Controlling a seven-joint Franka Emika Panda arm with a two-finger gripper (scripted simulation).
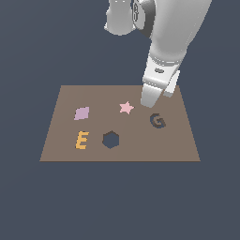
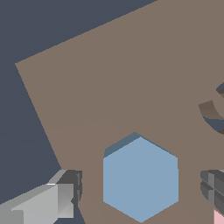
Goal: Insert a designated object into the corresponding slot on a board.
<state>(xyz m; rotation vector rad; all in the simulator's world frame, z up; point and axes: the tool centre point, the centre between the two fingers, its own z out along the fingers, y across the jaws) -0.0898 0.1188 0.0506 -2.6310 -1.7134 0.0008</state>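
In the wrist view, one finger (image 2: 65,192) stood apart from the blue block (image 2: 141,177), which lay on the board (image 1: 61,140) between the open gripper (image 2: 141,188) fingers, unclamped; the hexagon hole (image 1: 111,139) lay toward the exterior view's left.

On the board (image 1: 65,150), the hexagon hole (image 1: 111,139) is flanked by the E (image 1: 81,140) on the exterior view's left and the G (image 1: 158,120) on its right.

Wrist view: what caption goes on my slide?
Open gripper straddling a blue hexagon block on the brown board.
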